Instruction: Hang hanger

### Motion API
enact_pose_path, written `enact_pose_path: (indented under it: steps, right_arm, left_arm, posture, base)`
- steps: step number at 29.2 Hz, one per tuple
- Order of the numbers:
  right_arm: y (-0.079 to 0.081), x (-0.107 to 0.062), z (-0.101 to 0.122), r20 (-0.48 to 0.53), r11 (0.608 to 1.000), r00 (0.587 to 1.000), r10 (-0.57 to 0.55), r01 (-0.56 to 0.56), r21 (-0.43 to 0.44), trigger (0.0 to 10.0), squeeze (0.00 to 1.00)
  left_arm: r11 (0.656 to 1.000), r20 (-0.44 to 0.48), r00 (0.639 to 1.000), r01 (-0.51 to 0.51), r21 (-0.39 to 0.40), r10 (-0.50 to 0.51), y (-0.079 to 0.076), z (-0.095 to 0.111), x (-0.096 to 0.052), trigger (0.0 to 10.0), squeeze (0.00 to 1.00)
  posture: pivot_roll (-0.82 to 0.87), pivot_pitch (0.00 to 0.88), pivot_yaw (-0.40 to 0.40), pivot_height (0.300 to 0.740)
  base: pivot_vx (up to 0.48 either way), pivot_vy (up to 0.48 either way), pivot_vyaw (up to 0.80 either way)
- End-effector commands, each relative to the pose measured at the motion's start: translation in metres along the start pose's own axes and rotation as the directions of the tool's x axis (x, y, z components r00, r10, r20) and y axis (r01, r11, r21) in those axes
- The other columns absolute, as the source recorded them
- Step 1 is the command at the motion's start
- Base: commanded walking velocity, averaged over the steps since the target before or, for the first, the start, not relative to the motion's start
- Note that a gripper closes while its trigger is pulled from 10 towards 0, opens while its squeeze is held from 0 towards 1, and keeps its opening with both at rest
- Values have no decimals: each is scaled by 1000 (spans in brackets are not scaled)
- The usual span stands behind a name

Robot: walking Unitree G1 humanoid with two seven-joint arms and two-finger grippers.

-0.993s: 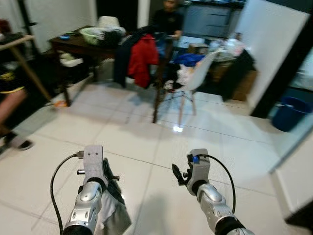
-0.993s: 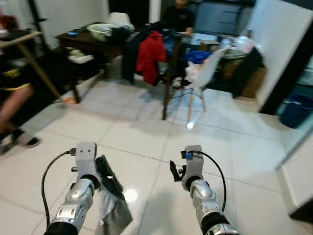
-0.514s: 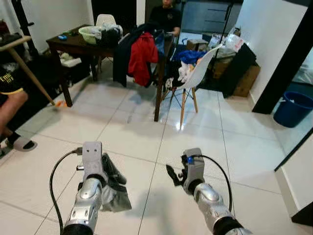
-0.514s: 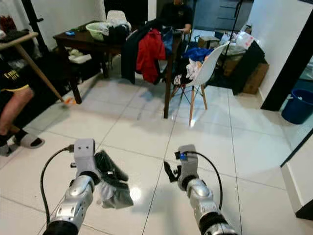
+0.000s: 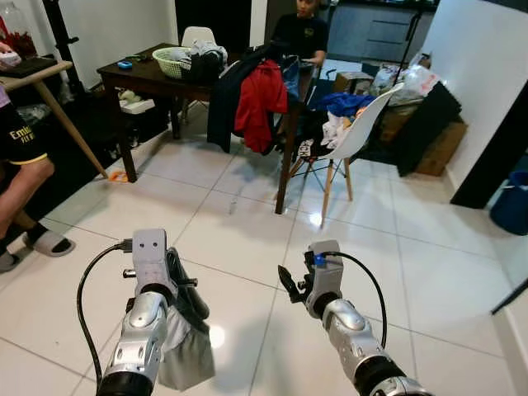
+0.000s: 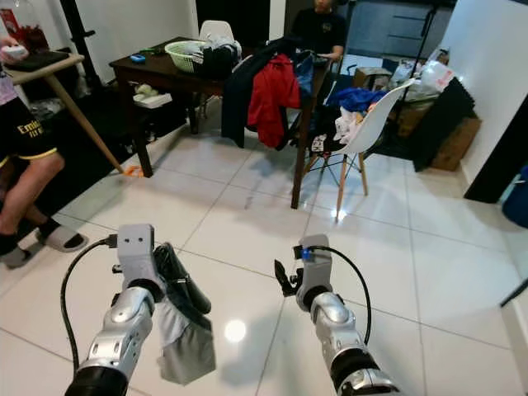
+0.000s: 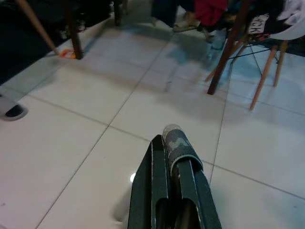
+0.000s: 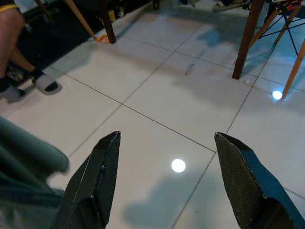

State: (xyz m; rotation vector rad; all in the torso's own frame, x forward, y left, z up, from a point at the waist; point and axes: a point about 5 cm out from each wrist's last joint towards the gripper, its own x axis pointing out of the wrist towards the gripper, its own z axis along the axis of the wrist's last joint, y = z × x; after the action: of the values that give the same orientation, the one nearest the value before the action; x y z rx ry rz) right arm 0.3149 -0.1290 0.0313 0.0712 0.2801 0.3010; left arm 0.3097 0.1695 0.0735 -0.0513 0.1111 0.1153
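My left gripper [image 5: 186, 290] is held out low over the white tile floor, shut on a grey garment [image 5: 180, 356] that hangs down from its black fingers. In the left wrist view the fingers [image 7: 157, 181] close on a mottled grey-green roll of that garment [image 7: 175, 143]. My right gripper [image 5: 290, 290] is held out beside it at the same height, apart from the cloth. Its fingers [image 8: 100, 171] stand wide open with only floor between them. I cannot make out a hanger in the cloth.
Ahead stands a dark wooden table [image 5: 144, 76] with a green basket [image 5: 175, 58] and a red jacket [image 5: 260, 95] draped over its edge, and a white chair [image 5: 361, 130] piled with clothes. A person's legs [image 5: 21, 169] are at the left; another person [image 5: 302, 31] sits behind.
The whole view has shifted, so the camera moved. The garment still hangs down from the left gripper. Both grippers keep their states.
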Motion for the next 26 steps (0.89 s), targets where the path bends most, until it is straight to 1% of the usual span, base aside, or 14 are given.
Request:
enact_pose_path:
  steps: [1, 6, 8, 12, 16, 17, 20, 21, 24, 26]
  right_arm:
    - [3, 3, 6, 25, 1000, 1000, 7, -6, -6, 10000, 0]
    - [0, 2, 7, 32, 1000, 999, 1, -1, -7, 10000, 0]
    - [-6, 0, 8, 39, 999, 999, -31, 31, 10, 10000, 0]
    - [-9, -1, 8, 42, 999, 998, -38, 38, 14, 10000, 0]
    - [-9, -1, 7, 32, 999, 999, -33, 32, 14, 10000, 0]
    - [-5, 2, 7, 23, 1000, 1000, -19, 19, 17, 10000, 0]
    - [-4, 3, 8, 24, 1000, 1000, -16, 15, 21, 10000, 0]
    - [0, 6, 10, 25, 999, 1000, -17, 16, 29, 10000, 0]
    - [2, 7, 11, 25, 999, 1000, -17, 16, 30, 10000, 0]
    - [4, 8, 11, 27, 1000, 1000, -13, 13, 28, 10000, 0]
  left_arm:
    - [1000, -10, 1000, -3, -2, 3, 2, -1, -2, 10000, 0]
    - [1000, -13, 1000, -1, -10, 1, 2, -2, -4, 10000, 0]
    - [1000, -29, 1000, 6, -10, -6, 1, -6, -3, 10000, 0]
    - [1000, -30, 1000, 6, -9, -7, 1, -5, -2, 10000, 0]
    - [1000, -15, 1000, -17, -9, 16, 5, -1, -1, 10000, 0]
    - [999, -8, 999, -35, -6, 35, 12, 1, -3, 10000, 0]
    - [999, -8, 999, -40, -4, 40, 14, 1, -5, 10000, 0]
    - [999, -10, 999, -50, -1, 50, 18, 2, -6, 10000, 0]
    - [999, -10, 999, -52, -1, 52, 19, 2, -6, 10000, 0]
    - [999, -11, 999, -50, 1, 50, 19, 3, -5, 10000, 0]
  posture:
    - [77, 0, -46, 740]
    - [64, 0, -39, 740]
    - [46, 0, -47, 740]
    - [58, 0, -58, 740]
    - [88, 0, -71, 740]
    - [110, 0, -72, 740]
    - [110, 0, -72, 740]
    - [122, 0, -72, 740]
    - [123, 0, -64, 740]
    - [118, 0, -56, 740]
  base:
    - [349, 0, 0]
    - [347, 0, 0]
    - [352, 0, 0]
    - [351, 0, 0]
    - [351, 0, -513]
    - [349, 0, -800]
    - [346, 0, -800]
    - [349, 0, -800]
    - [351, 0, -800]
    - [349, 0, 0]
